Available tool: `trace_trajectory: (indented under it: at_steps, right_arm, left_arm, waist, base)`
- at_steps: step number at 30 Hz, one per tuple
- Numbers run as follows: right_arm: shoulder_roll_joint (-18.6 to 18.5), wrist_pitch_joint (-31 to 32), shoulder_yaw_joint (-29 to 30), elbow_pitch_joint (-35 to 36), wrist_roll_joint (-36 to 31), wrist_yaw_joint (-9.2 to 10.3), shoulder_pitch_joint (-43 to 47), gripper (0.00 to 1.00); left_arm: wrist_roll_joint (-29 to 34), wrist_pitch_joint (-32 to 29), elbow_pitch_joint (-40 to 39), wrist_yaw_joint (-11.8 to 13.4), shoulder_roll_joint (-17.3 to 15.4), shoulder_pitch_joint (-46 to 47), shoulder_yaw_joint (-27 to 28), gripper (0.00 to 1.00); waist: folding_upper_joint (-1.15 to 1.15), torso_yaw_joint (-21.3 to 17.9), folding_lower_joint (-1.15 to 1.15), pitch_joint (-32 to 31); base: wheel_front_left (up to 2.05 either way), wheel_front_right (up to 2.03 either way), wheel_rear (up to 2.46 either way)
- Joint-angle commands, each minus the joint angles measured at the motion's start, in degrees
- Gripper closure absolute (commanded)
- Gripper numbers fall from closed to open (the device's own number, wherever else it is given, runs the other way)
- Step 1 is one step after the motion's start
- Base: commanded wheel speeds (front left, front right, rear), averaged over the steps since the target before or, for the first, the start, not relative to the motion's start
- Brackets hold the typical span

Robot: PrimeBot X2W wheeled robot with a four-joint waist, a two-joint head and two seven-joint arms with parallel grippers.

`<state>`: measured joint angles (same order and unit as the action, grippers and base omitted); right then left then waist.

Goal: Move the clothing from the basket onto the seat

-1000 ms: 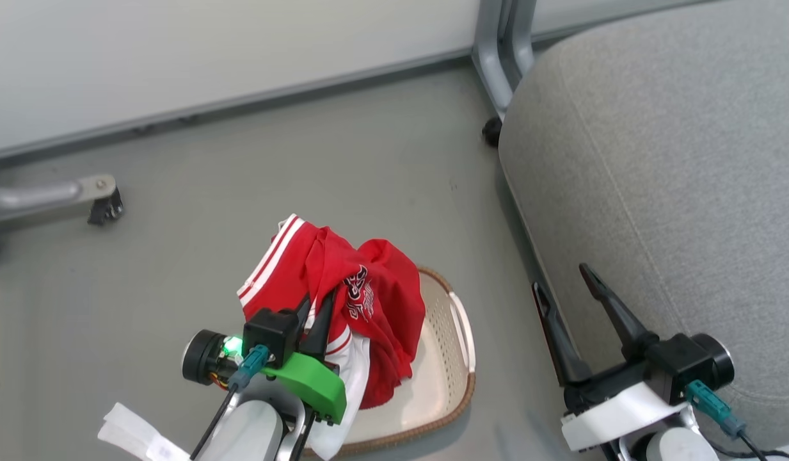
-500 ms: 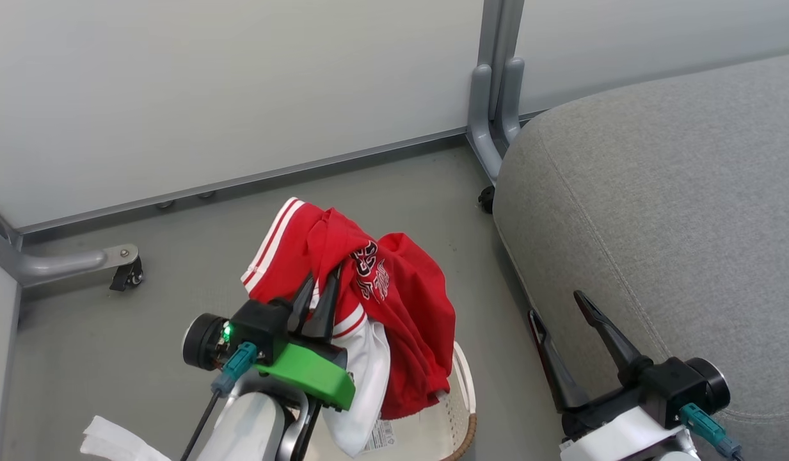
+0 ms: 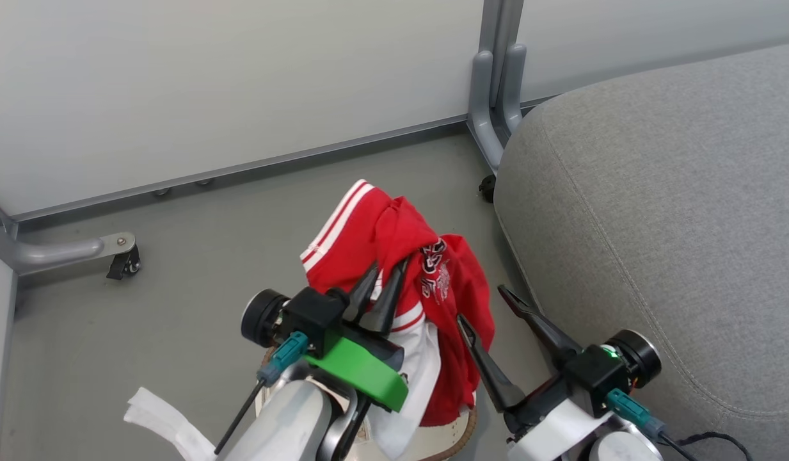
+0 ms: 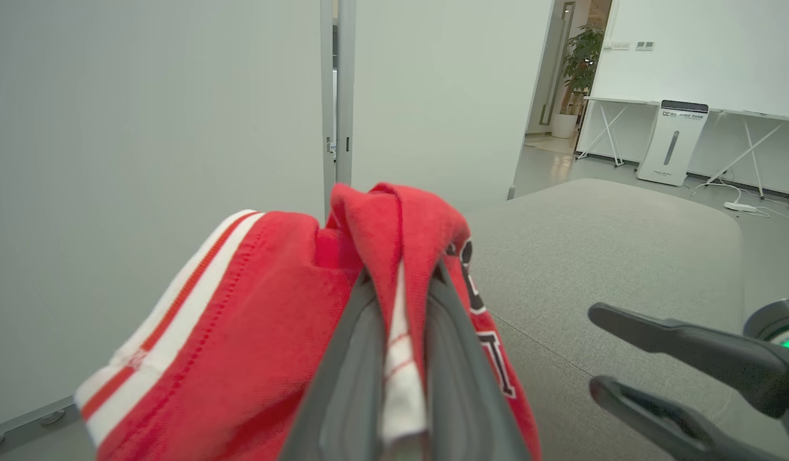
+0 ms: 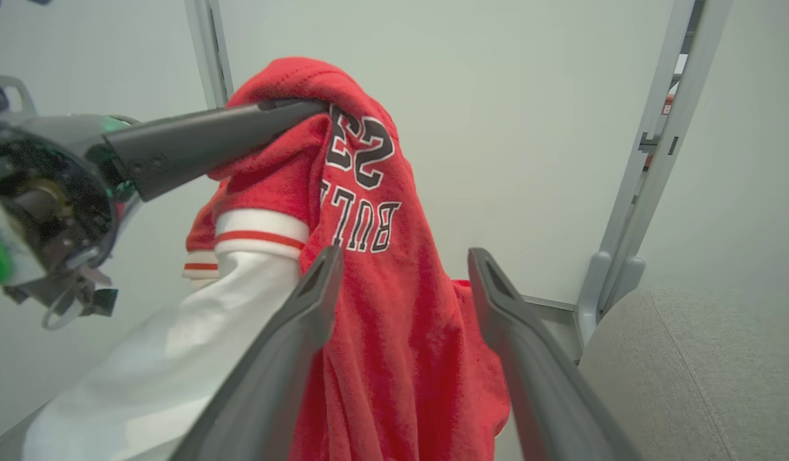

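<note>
Clothing point(image 3: 400, 256) is pinched by left gripper point(image 3: 388, 266) and hung in the air just left of seat point(image 3: 656, 224) | right gripper point(image 3: 482, 304) is held spread, empty, nearer seat | carry is judged rightward onto seat

I see grey floor point(image 3: 208, 256); the basket point(image 3: 466, 430) sits on it at my near edge; the seat point(image 3: 656, 211) stands on it at right; a partition's wheeled foot point(image 3: 122, 259) rests at left.

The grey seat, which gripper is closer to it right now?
Right. The right gripper hangs open just beside the seat's left edge; the left gripper, shut on the red garment, is farther off, above the basket.
</note>
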<state>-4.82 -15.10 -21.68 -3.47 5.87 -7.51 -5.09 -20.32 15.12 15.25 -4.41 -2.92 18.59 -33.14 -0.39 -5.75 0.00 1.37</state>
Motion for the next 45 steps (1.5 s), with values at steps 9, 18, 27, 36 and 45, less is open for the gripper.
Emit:
trace_trajectory:
  at_steps: [9,18,27,36,45]
  right_arm:
    - [0.1,-0.1,-4.2,-2.9,2.5,0.04,-4.4,0.0]
    - [0.2,-0.1,-4.5,-6.3,2.8,0.04,-5.2,0.0]
    - [1.1,-0.1,-4.2,-7.6,4.8,0.04,-5.7,0.0]
    - [1.4,-0.1,-4.3,-10.3,6.8,0.04,-5.9,0.0]
    - [1.6,-0.1,-4.9,-11.6,6.5,0.04,-6.4,1.0]
  left_arm:
    - [-3.5,0.1,-1.1,1.6,0.0,4.7,-8.0,1.0]
    - [-6.3,0.1,-2.5,2.6,0.1,6.7,-11.8,1.0]
    - [-7.5,0.1,-3.9,3.6,0.1,7.4,-13.3,1.0]
    - [-8.3,0.1,-5.6,4.0,0.1,8.1,-14.5,1.0]
    - [-8.5,0.1,-6.1,4.2,0.1,8.3,-14.9,1.0]
  waist:
    - [0.39,1.1,0.0,0.9]
    - [0.39,1.8,0.0,0.5]
    - [0.39,2.0,0.0,-0.1]
    - [0.39,2.5,0.0,-0.3]
    - [0.39,2.7,0.0,-0.4]
  base:
    - [0.0,0.0,0.0]
    - [0.0,0.0,0.0]
    - [0.0,0.0,0.0]
    - [0.0,0.0,0.0]
    - [0.0,0.0,0.0]
